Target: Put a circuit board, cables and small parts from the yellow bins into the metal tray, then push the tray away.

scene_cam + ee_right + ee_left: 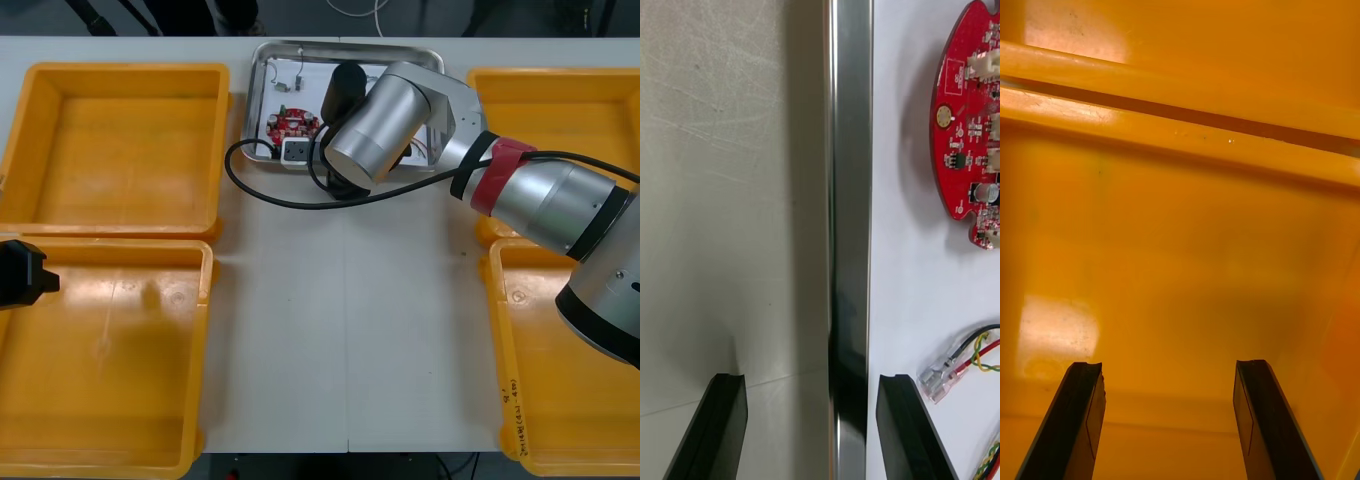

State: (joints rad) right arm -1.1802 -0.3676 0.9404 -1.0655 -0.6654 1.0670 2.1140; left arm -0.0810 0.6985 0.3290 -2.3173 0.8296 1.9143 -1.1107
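Note:
The metal tray [262,60] lies at the table's far middle, white inside. In it are a round red circuit board [292,124], a red and yellow cable [970,360] and small metal parts [283,85]. A black cable [270,195] loops from my right wrist camera back along my right arm. My right arm [385,125] reaches over the tray's near edge. In the right wrist view my right gripper [811,382] is open and straddles the tray rim [848,187], one finger over the table, the other inside near the circuit board [970,127]. My left gripper [1169,367] is open.
Yellow bins stand at far left [120,150], near left [100,350], far right [560,100] and near right [560,380]. My left gripper [20,275] is parked over the near left bin [1180,247]. Bare table runs between the bins.

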